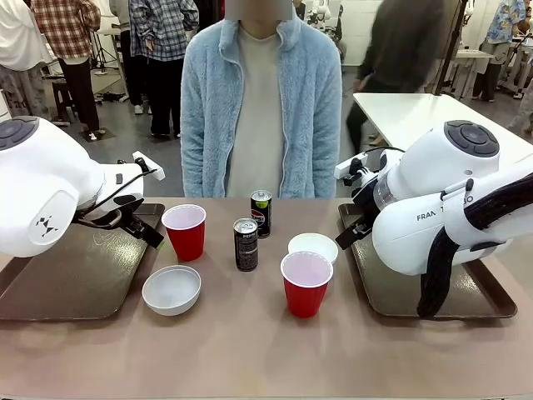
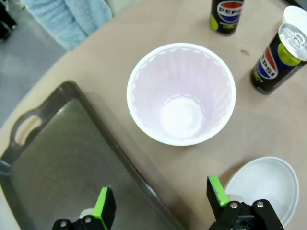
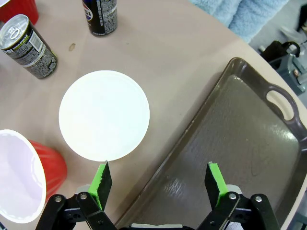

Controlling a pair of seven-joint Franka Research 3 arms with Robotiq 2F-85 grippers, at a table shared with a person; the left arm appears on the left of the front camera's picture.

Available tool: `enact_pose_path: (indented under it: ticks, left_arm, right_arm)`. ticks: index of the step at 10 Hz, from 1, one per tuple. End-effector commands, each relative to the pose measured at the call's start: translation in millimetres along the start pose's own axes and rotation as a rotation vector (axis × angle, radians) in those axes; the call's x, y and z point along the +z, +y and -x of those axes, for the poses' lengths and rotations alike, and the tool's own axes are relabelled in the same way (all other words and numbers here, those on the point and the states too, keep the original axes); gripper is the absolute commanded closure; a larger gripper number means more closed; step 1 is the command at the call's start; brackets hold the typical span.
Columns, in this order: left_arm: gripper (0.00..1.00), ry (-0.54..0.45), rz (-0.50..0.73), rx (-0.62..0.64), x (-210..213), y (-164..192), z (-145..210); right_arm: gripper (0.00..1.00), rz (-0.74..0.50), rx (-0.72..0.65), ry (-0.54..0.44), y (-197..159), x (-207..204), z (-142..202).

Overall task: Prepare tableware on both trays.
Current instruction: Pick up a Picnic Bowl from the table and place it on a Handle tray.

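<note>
Left end effector [image 2: 160, 189], right end effector [image 3: 158, 168], jaws spread wide

My left arm [image 1: 46, 196] sits bent at the left side, my right arm [image 1: 441, 196] at the right. I see the left gripper [image 2: 160, 196] and the right gripper [image 3: 158, 176] both spread wide and empty.

The far can [image 2: 226, 14] carries the word "PEPSI" in black letters on a round red, white and blue emblem. The near can [image 2: 277, 60] shows the same emblem; its lettering and the fine print on its side are too small to read. The right arm [image 1: 433, 212] bears "FRAN"; the remainder is covered.
</note>
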State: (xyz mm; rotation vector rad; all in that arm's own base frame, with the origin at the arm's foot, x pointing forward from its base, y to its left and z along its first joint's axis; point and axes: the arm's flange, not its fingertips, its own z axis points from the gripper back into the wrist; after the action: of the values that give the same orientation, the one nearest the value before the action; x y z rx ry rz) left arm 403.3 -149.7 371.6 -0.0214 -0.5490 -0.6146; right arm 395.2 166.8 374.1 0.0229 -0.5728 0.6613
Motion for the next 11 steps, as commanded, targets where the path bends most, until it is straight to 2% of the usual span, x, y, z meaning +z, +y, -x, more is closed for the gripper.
enact_pose_path:
  ticks: [1, 4, 5, 8, 9, 11]
  left_arm:
    - [0.00, 0.000, 0.000, 0.000, 0.0, 0.0, 0.0]
    - [0.00, 0.000, 0.000, 0.000, 0.0, 0.0, 0.0]
    - [0.00, 0.063, 0.064, 0.011, 16.2, -12.4, 0.5]
    - [0.00, 0.185, 0.082, -0.015, 87.1, -32.8, 21.4]
    - [0.00, 0.229, 0.085, -0.021, 107.5, -40.5, 37.1]
    - [0.00, 0.322, 0.111, -0.034, 116.6, -50.8, 54.1]
  right_arm:
    - [0.00, 0.000, 0.000, 0.000, 0.1, 0.0, 0.0]
    - [0.00, 0.000, 0.000, 0.000, 0.1, 0.0, 0.0]
    - [0.00, 0.000, 0.000, 0.000, 0.0, 0.0, 0.0]
    - [0.00, 0.070, -0.052, 0.144, 17.5, 72.2, 32.2]
    - [0.00, 0.056, -0.075, 0.207, 24.7, 95.0, 53.6]
    - [0.00, -0.009, -0.076, 0.328, 53.7, 115.2, 89.1]
